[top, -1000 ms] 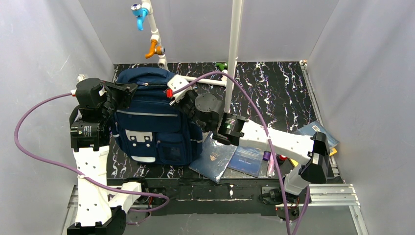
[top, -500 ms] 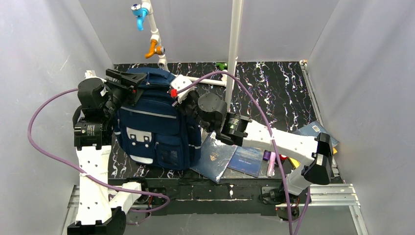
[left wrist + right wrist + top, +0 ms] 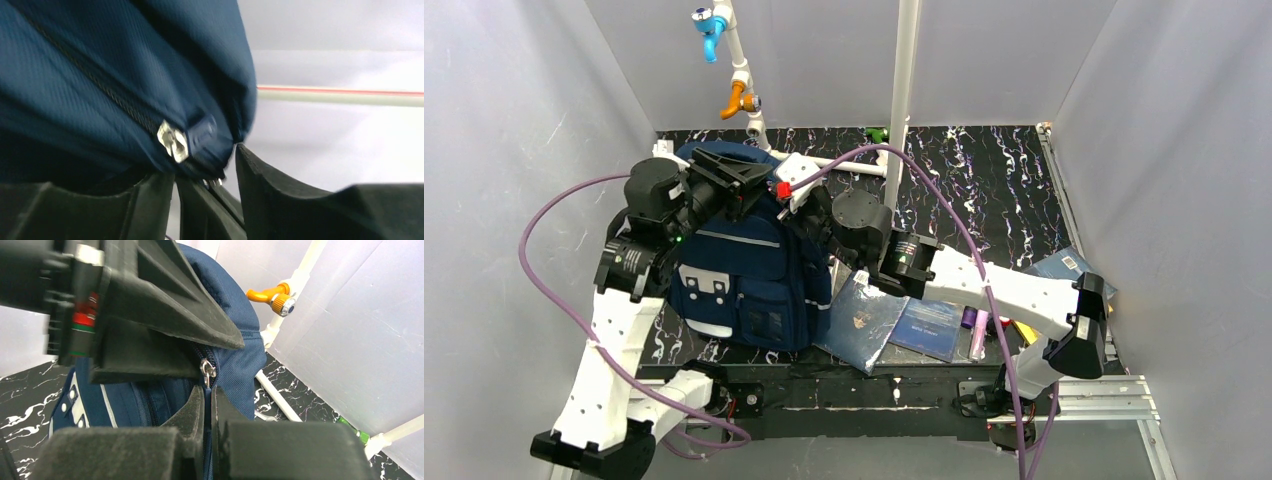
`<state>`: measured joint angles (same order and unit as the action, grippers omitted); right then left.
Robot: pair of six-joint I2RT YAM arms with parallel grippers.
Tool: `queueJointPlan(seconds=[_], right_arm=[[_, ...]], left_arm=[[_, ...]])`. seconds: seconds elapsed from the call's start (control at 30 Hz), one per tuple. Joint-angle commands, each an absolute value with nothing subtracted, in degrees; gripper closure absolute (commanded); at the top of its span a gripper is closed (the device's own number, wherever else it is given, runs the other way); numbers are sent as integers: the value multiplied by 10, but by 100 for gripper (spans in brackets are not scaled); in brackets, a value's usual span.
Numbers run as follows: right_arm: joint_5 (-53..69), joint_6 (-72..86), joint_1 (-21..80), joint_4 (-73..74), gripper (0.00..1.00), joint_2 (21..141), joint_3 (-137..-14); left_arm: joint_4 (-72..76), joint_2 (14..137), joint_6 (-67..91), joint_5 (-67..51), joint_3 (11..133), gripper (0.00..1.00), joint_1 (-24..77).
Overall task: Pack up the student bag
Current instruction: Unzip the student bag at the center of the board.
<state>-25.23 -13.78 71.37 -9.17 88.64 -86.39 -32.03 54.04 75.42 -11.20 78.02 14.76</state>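
Note:
The student bag (image 3: 744,275), navy with thin grey stripes, stands upright at the left of the black marbled table. My left gripper (image 3: 742,183) is on the bag's top and is open beside the zip; in the left wrist view its fingers (image 3: 150,200) stand apart next to a metal zip slider (image 3: 172,141). My right gripper (image 3: 809,205) is at the bag's top right corner. In the right wrist view it (image 3: 208,390) is shut on a narrow blue strip hanging just below the slider (image 3: 206,369), with the left gripper (image 3: 215,355) directly above it.
Dark blue books (image 3: 864,318) lie flat to the right of the bag, with pens (image 3: 972,335) and more books (image 3: 1074,268) further right. A white pipe frame (image 3: 902,100) with an orange fitting (image 3: 736,100) stands behind. Grey walls enclose the table.
My left arm has swung right, from the bag's upper left corner across its top towards the right gripper. The bag's top has bunched and shifted with it. The right gripper has barely moved.

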Motion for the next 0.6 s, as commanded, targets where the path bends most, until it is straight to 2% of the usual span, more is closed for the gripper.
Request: queueJointPlan(seconds=[0.0,0.13,0.33,0.57], right_arm=[[-222,-121,720,-119,99,842,-875],[-200,-100,720,-89,99,812,-859],[-171,0,720,-46,99,784,-839],[-160,125,720,33,99,755,-844]], left_arm=[[-304,553,732,-31,783,63,150],[-304,548,678,39,805,77,150],[-296,547,650,63,814,99,150],[-293,546,616,93,836,100,150]])
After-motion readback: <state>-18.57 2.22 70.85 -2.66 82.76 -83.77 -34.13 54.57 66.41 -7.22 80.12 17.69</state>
